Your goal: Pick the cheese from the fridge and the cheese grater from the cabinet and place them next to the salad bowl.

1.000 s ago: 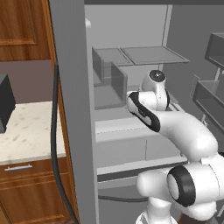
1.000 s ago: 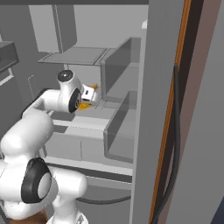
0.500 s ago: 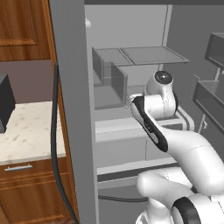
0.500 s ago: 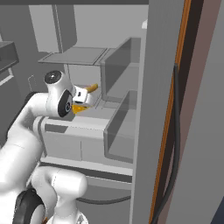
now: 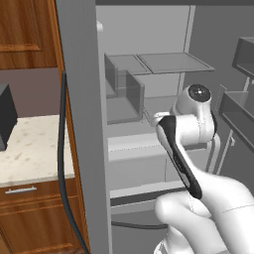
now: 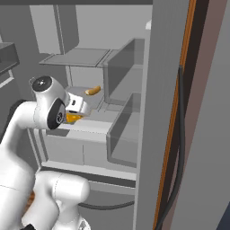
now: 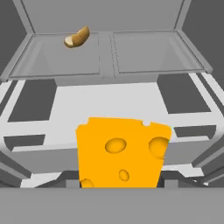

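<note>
in the hand view the cheese fills the lower centre of the frame, an orange-yellow wedge with small holes, sitting between the gripper tips, which close on its two sides part way shut; it is held. behind it, in the upper left, a small tan curved item lies on a glass shelf of the fridge.

in the right base view a sliver of the cheese shows orange at the middle left, just under the wrist, with the tan item above and right of it on the shelf.

compared with a second ago, the arm has pulled back: in the left base view the wrist joint sat near the frame's centre and now stands further right and lower, and in the right base view the wrist and the cheese have shifted left, away from the shelf. the grip has barely changed.

the wooden cabinet sits at the upper left of the left base view.
</note>
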Motion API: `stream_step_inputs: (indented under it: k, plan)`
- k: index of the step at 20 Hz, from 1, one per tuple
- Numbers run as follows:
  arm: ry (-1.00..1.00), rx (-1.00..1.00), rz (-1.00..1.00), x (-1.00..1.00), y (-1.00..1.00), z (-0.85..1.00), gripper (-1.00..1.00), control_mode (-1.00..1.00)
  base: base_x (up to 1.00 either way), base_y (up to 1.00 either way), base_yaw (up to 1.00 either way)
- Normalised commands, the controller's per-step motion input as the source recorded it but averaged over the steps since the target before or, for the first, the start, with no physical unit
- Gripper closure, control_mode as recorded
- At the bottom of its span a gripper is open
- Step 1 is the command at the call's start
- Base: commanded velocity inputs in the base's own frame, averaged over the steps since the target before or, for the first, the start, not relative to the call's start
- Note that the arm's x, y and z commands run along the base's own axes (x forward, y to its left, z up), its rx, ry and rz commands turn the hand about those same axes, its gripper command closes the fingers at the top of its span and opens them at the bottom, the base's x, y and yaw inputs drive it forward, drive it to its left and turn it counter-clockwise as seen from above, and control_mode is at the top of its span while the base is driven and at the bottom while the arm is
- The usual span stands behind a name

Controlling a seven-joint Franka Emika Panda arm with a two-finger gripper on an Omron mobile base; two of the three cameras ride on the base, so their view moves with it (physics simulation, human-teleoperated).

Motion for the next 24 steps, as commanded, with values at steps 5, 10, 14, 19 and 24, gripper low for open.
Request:
stream_step_inputs:
  k: [5, 10, 14, 19, 24]
  plan:
    - [-0.03, 0.05, 0.00, -0.67, 0.00, 0.17, 1.00, -1.00, 0.00, 0.00, 0.00]
    - [-0.05, 0.02, 0.00, -0.59, 0.00, 0.16, 1.00, -1.00, 0.00, 0.00, 0.00]
    - [0.00, 0.00, 0.00, -0.55, 0.01, 0.19, 1.00, -1.00, 0.00, 0.00, 0.00]
    - [0.00, 0.01, 0.00, -0.50, 0.03, 0.19, 1.00, -1.00, 0.00, 0.00, 0.00]
    - [0.00, 0.07, 0.00, -0.44, 0.04, 0.18, 1.00, -1.00, 0.00, 0.00, 0.00]
